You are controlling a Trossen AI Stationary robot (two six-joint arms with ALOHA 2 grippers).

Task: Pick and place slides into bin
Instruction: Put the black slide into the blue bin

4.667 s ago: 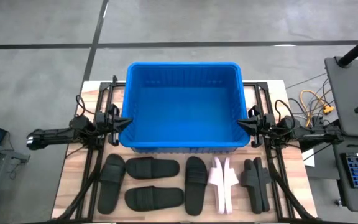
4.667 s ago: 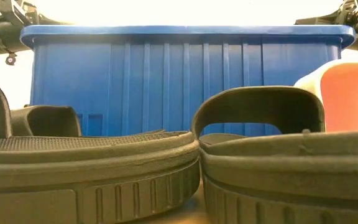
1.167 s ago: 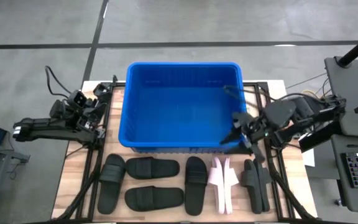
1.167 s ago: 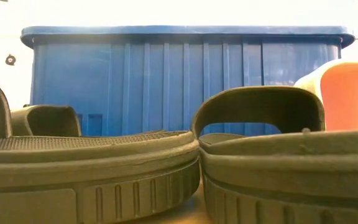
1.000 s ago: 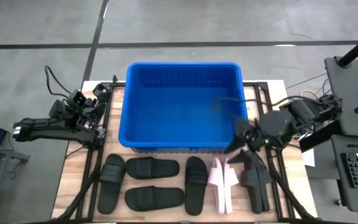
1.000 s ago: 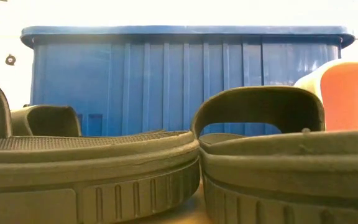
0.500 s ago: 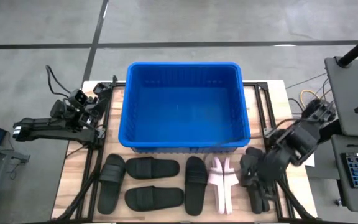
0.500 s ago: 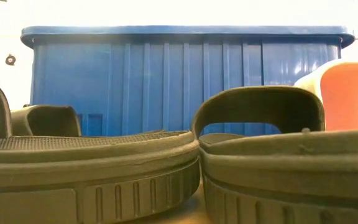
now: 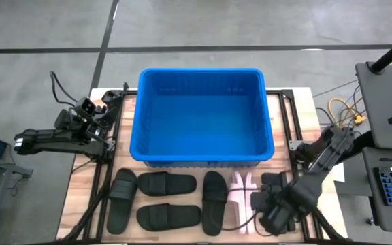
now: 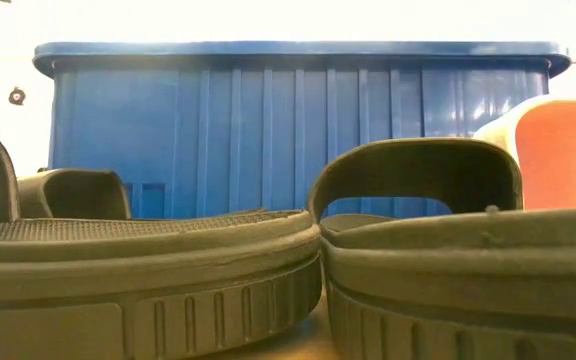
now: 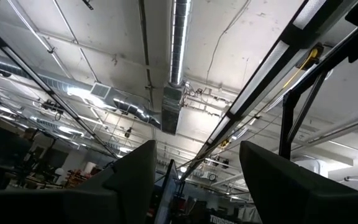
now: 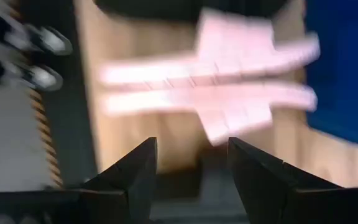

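The right pincer (image 9: 272, 216), jaws apart and empty, has swung from over the bin (image 9: 201, 116) down to the pink slides (image 9: 243, 197) on the desk, seemingly ready for a first grasp.

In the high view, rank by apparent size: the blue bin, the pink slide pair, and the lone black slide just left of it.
1. blue bin, by far largest.
2 and 3. pink slide pair and black slide: similar footprint, and the right arm covers part of the pink pair, so no ranking.
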